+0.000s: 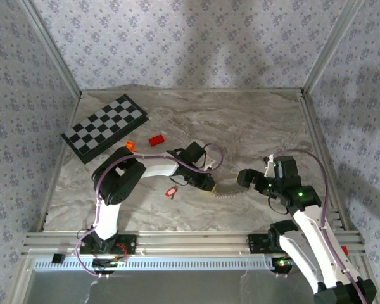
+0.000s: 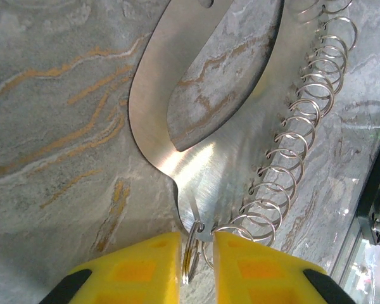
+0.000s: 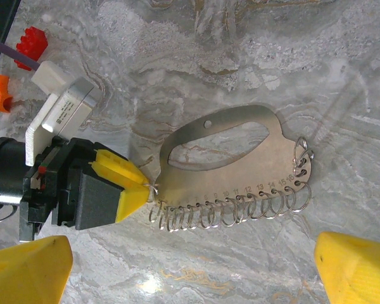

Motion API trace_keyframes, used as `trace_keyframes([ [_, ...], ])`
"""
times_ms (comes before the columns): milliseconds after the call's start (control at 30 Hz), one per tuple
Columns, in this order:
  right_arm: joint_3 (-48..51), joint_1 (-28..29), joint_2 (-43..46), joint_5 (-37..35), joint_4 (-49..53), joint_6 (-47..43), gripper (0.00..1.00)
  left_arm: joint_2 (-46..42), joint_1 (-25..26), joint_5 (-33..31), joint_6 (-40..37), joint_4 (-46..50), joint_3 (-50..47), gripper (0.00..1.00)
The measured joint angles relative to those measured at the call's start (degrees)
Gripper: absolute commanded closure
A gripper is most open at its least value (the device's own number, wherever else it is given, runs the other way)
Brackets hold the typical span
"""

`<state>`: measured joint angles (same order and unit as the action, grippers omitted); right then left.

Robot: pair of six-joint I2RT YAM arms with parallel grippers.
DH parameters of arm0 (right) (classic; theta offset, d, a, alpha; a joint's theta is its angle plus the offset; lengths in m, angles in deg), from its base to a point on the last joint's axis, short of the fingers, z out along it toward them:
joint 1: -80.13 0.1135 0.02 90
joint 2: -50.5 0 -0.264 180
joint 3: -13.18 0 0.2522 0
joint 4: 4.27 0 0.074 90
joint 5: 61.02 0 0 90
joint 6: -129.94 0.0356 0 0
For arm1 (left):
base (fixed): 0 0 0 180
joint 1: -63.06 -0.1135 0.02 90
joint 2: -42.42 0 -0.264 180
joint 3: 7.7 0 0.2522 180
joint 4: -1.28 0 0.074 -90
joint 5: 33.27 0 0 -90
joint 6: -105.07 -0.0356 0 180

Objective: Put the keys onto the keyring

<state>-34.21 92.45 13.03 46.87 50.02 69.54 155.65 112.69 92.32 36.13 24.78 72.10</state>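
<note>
A flat silvery metal plate (image 3: 177, 136) with an oval cut-out lies on the marble table, with a row of several small split rings (image 3: 228, 212) along one edge. My left gripper (image 2: 197, 253) has its yellow fingers part open around the end split ring (image 2: 191, 250) at the plate's narrow tip. From above, the left gripper (image 1: 210, 185) meets the plate (image 1: 228, 190) at its left end. My right gripper (image 3: 190, 272) hangs open above the plate, its fingers wide apart. The keyring with its red tag (image 1: 171, 191) lies just left of the left gripper. Toothed keys are out of view.
A folded chessboard (image 1: 104, 126) lies at the back left. A red block (image 1: 156, 140) and an orange curved piece (image 1: 130, 145) sit beside it, behind the left arm. The right gripper (image 1: 244, 179) is close to the plate's right end.
</note>
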Motion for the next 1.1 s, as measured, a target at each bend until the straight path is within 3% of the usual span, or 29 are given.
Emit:
trace_keyframes([
  [433, 0.0, -0.57, 0.07, 0.15, 0.02, 0.0, 0.0, -0.81, 0.0, 0.26, 0.0, 0.2, -0.31, 0.93],
  [1100, -0.07, -0.96, 0.74, 0.13, 0.04, 0.0, 0.0, -1.11, 0.0, 1.07, 0.0, 0.2, -0.66, 0.87],
])
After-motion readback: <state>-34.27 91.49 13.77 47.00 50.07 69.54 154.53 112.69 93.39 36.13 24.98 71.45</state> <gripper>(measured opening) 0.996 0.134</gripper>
